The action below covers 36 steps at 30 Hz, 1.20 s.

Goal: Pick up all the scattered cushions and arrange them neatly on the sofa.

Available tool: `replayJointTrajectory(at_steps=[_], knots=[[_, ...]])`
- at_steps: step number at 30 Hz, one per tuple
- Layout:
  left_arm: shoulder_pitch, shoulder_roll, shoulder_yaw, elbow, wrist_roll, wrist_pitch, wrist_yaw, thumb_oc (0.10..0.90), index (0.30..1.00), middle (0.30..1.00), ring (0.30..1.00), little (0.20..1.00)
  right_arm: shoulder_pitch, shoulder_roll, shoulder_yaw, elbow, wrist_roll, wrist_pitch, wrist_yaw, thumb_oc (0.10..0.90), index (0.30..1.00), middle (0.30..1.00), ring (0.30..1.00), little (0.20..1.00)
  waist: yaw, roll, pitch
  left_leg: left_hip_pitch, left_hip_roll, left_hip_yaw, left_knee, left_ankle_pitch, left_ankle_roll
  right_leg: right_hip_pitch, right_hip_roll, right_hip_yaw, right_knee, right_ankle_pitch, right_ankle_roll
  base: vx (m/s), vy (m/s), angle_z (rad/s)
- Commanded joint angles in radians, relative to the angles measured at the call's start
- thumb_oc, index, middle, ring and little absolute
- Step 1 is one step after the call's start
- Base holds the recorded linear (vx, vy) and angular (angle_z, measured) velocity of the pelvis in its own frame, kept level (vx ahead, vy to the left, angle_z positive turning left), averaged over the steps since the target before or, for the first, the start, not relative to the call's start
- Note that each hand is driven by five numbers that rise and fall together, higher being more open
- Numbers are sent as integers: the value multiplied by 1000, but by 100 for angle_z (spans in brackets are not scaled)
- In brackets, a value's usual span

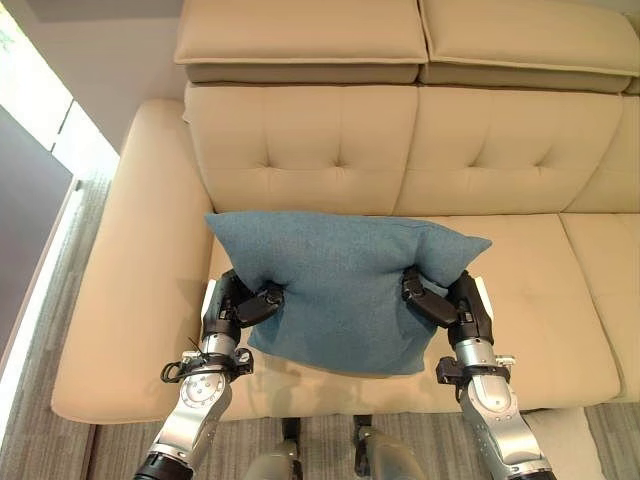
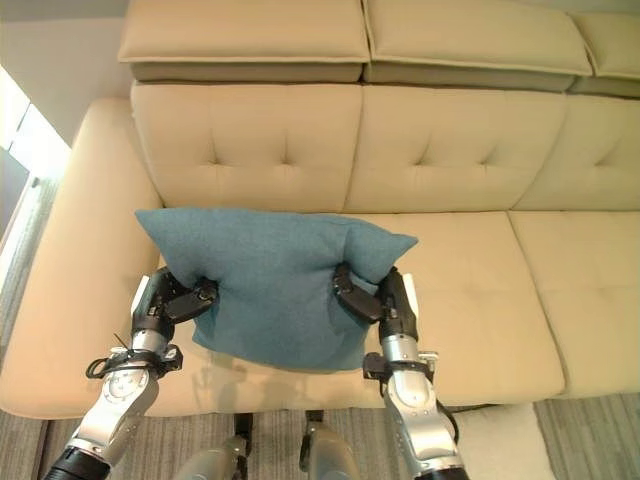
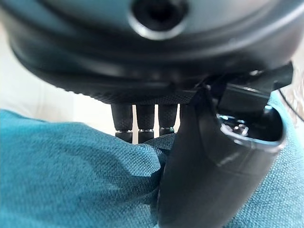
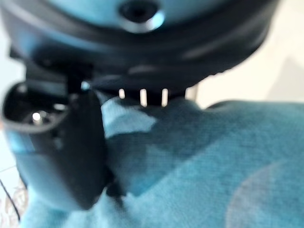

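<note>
**Between both hands, one blue cushion held over the sofa seat**

At the cushion's two sides, each hand is clamped on the fabric. The left hand (image 1: pixel 243 305) has its thumb pressed across the front face of the blue cushion (image 1: pixel 345 290) while its fingers go behind the cloth, so the cushion edge is pinched between them. The right hand (image 1: pixel 447 305) mirrors this on the other side, thumb on the front and fingers tucked behind, bunching the upper corner there into a raised fold.

The left wrist view shows what the head views cannot: the fingers (image 3: pixel 145 124) run down in a row behind a ridge of teal weave, and the thumb (image 3: pixel 209 171) lies flat against the cloth, closing the pinch. The right wrist view shows the same grip from that side, the thumb (image 4: pixel 71 156) bearing on the fabric, with only thin slits of light between the fingers above the cushion's edge. The head views alone give the cushion's whole outline and its setting.

The cushion sits upright and slightly crumpled over the left seat of the beige sofa (image 1: pixel 560 330); whether its bottom edge touches the seat cannot be told. Its top edge reaches the foot of the tufted backrest (image 1: pixel 400 150). The armrest (image 1: pixel 130 290) lies just beside the left hand. To the robot's right the seat stretches bare. Grey-brown wood-grain floor borders the sofa's front edge.
</note>
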Motion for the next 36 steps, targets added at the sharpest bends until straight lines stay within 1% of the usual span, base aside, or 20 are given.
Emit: replayJointTrajectory(at_steps=[1,5,8,10,12,13,14,15,19,21,24,26,27,28,29,31,32,33,36], knots=[[-151,-47,-40,-139,70,-135,-8,400,300,300,300,300,-179,-9,65,-100,-57,-116,-2,400,300,300,300,300,5,16,-129,2,-11,-9,32,-131,-16,72,-21,-24,35,-145,76,94,-89,3],[-236,-31,-28,-80,116,-134,60,400,300,300,300,300,-290,-45,95,-56,-86,-104,-40,400,300,300,300,300,14,22,-131,11,-1,-18,8,-118,-29,83,-14,-43,25,-155,68,79,-75,0],[-338,-13,-25,-9,120,-142,113,400,300,300,300,300,-426,-70,126,-13,-100,-102,-81,400,300,300,300,300,19,27,-125,-1,4,-23,2,-107,-39,72,-9,-51,25,-160,63,18,-38,12],[-432,10,-34,42,108,-146,145,400,300,300,300,300,-532,-92,152,22,-108,-95,-116,400,300,300,300,300,21,33,-116,-22,5,-31,1,-96,-46,54,-6,-55,30,-162,61,-21,-22,17],[-527,42,-44,90,99,-152,173,400,300,300,300,300,-644,-130,175,64,-119,-85,-145,400,300,300,300,300,23,38,-103,-54,5,-40,1,-81,-51,23,-2,-56,39,-165,61,-53,-19,14],[-593,59,-46,129,76,-159,192,400,300,300,300,300,-723,-151,198,97,-128,-74,-162,400,300,300,300,300,23,42,-100,-83,3,-52,1,-74,-54,-10,3,-53,51,-165,58,-54,-19,23],[-597,59,-46,132,76,-160,192,400,300,300,300,300,-728,-151,199,100,-128,-75,-162,400,300,300,300,300,22,42,-100,-87,3,-52,1,-73,-54,-14,3,-54,54,-166,58,-40,-17,22],[-628,69,-53,154,58,-164,197,400,300,300,300,300,-768,-161,214,118,-131,-69,-170,400,300,300,300,300,24,44,-100,-99,3,-56,1,-69,-56,-26,5,-53,59,-167,56,-15,-12,14],[-787,132,-77,274,11,-173,212,400,300,300,300,300,-920,-182,252,227,-132,-56,-211,400,300,300,300,300,24,51,-91,-154,-2,-73,1,-52,-61,-82,11,-44,82,-164,52,-17,-10,6],[-862,148,-94,318,-11,-180,217,400,300,300,300,300,-984,-195,271,275,-142,-55,-231,400,300,300,300,300,25,53,-81,-179,-3,-82,1,-40,-64,-104,12,-43,84,-161,52,-19,-10,7],[-960,175,-114,386,-24,-192,235,400,300,300,300,300,-1052,-191,271,340,-144,-61,-276,400,300,300,300,300,24,58,-62,-218,-3,-92,1,-32,-72,-146,13,-41,94,-159,55,-33,-5,15],[-1040,172,-132,458,-40,-194,248,400,300,300,300,300,-1111,-194,280,406,-150,-70,-315,400,300,300,300,300,23,61,-51,-258,-5,-101,1,-19,-79,-188,13,-41,103,-154,56,-52,-4,13],[-1044,172,-132,461,-41,-195,247,400,300,300,300,300,-1114,-194,281,409,-150,-72,-315,400,300,300,300,300,23,61,-51,-261,-5,-101,1,-18,-79,-192,12,-42,105,-155,56,-33,-2,9],[-1078,176,-142,491,-45,-194,248,400,300,300,300,300,-1136,-202,285,435,-155,-72,-333,400,300,300,300,300,23,64,-48,-277,-5,-103,1,-14,-83,-210,12,-43,106,-152,57,-63,-5,5],[-1139,177,-161,536,-56,-192,250,400,300,300,300,300,-1184,-216,298,485,-171,-69,-372,400,300,300,300,300,20,71,-39,-322,-8,-110,1,-5,-87,-256,11,-48,115,-147,59,-75,2,5],[-1169,173,-163,557,-66,-195,250,400,300,300,300,300,-1211,-226,305,514,-184,-61,-391,400,300,300,300,300,20,78,-28,-357,-8,-112,1,2,-90,-296,8,-50,123,-143,61,-50,7,5],[-1170,173,-162,558,-66,-195,250,464,396,396,396,396,-1213,-226,306,515,-184,-61,-392,587,580,580,580,580,20,79,-31,-360,-8,-112,1,2,-90,-300,8,-50,125,-144,61,-44,35,6],[-1171,172,-159,560,-88,-203,244,800,900,900,900,900,-1239,-239,313,550,-184,-55,-402,800,900,900,900,900,23,86,-19,-391,-8,-115,1,10,-90,-335,7,-46,133,-140,64,-32,39,5],[-1159,182,-159,580,-94,-200,228,800,900,900,900,900,-1251,-257,312,574,-176,-48,-399,800,900,900,900,900,24,92,-15,-415,-12,-117,1,14,-91,-363,7,-42,139,-139,66,-11,20,3]])
